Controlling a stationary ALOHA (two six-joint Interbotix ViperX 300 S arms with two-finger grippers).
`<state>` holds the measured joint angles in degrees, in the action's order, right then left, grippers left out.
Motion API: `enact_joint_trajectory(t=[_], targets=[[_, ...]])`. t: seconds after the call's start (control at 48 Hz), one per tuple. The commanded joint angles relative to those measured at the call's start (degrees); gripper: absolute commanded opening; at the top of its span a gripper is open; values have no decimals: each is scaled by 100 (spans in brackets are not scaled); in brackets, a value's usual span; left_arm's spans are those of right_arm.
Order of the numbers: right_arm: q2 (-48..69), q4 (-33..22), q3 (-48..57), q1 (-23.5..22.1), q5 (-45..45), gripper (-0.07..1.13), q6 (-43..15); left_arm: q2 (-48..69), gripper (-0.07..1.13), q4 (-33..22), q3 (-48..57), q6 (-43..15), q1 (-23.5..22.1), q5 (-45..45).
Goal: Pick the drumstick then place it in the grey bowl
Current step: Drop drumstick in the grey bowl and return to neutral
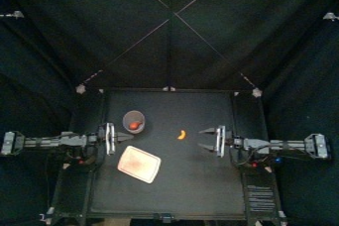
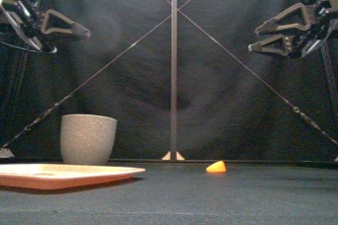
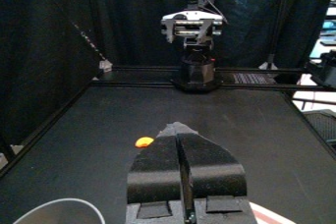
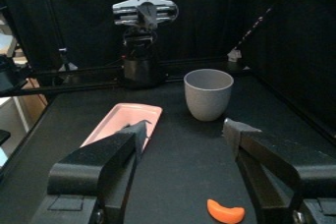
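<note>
The small orange drumstick lies on the black table near the middle, between the two arms. The grey speckled cup stands upright at the back left, with something red showing inside it. My right gripper hangs open above the table; the drumstick lies just before and below its jaws, a little to one side. My left gripper is shut and holds nothing; it hovers high with the drumstick on the table beyond it. In the front view both grippers sit well above the drumstick.
The flat pink tray lies at the front left, in front of the cup. The tray lies next to the cup in the right wrist view.
</note>
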<state>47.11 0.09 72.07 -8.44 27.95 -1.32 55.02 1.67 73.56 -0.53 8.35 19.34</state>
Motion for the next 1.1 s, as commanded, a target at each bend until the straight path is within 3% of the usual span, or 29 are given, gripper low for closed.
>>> enact_joint_trajectory(t=[0.021,1.104], targets=[[97,-26,26,-79,-53,96,-9,-18,-2,0,-44,0,9,44],[26,9,-53,-97,-167,96,-18,-18,-2,9,0,0,18,53]])
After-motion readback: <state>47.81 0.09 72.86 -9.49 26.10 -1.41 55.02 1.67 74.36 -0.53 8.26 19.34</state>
